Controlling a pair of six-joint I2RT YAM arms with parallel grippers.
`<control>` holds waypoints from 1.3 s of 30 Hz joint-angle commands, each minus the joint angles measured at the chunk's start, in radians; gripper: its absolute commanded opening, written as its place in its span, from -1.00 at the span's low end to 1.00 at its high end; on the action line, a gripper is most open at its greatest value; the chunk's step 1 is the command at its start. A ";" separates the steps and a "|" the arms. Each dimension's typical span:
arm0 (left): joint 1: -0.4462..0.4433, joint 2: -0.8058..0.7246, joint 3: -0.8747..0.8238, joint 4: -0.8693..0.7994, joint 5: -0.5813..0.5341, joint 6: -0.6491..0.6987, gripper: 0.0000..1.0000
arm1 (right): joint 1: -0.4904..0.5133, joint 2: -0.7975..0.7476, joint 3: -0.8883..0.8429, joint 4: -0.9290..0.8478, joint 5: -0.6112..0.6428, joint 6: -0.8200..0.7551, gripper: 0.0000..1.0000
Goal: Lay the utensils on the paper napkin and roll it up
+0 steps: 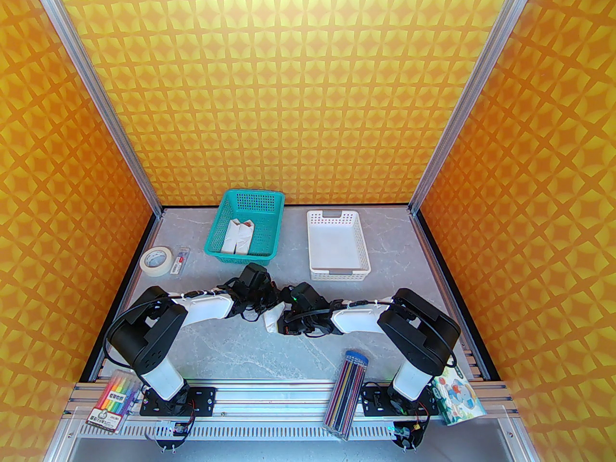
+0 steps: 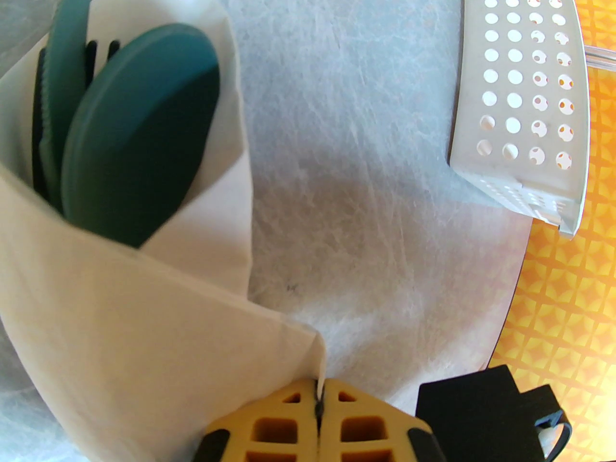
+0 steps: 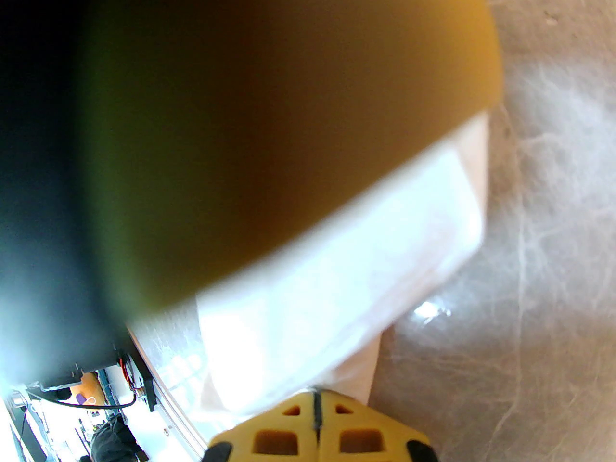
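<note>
1. Reached inward with the left arm (image 1: 204,306), shoulder raised over its base, forearm levelled toward mid-table.
2. Mirrored that with the right arm (image 1: 358,318), forearm pointed left, wrists nearly meeting midway between the two bases.
3. Pinched the left gripper (image 2: 319,392) fully closed on a corner of the paper napkin (image 2: 120,330), yellow fingertips (image 2: 284,402) pressed flat together.
4. Clamped the right gripper (image 3: 316,395) likewise, jaws tight together on the same sheet's edge.

No text is legible: print on the marker pack (image 1: 112,401), pencil case (image 1: 348,391) and small packet (image 1: 180,260) is too small.
</note>
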State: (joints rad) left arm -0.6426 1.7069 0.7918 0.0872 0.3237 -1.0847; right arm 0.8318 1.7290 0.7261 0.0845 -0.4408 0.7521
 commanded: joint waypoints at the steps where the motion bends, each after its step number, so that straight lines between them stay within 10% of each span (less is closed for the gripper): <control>1: -0.009 0.021 0.000 0.098 -0.009 -0.016 -1.00 | 0.012 0.063 -0.046 -0.123 0.064 0.004 -1.00; 26: -0.010 0.106 -0.063 0.216 -0.035 -0.036 -1.00 | 0.011 0.018 -0.056 -0.082 0.062 0.013 -1.00; 39: -0.050 0.109 -0.075 0.206 -0.044 -0.027 -1.00 | -0.068 -0.253 -0.128 -0.100 0.060 0.020 -0.50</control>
State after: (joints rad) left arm -0.6819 1.8072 0.7345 0.3267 0.2977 -1.1107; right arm 0.7986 1.5429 0.6266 0.0257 -0.4061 0.7765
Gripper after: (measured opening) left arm 0.039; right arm 0.239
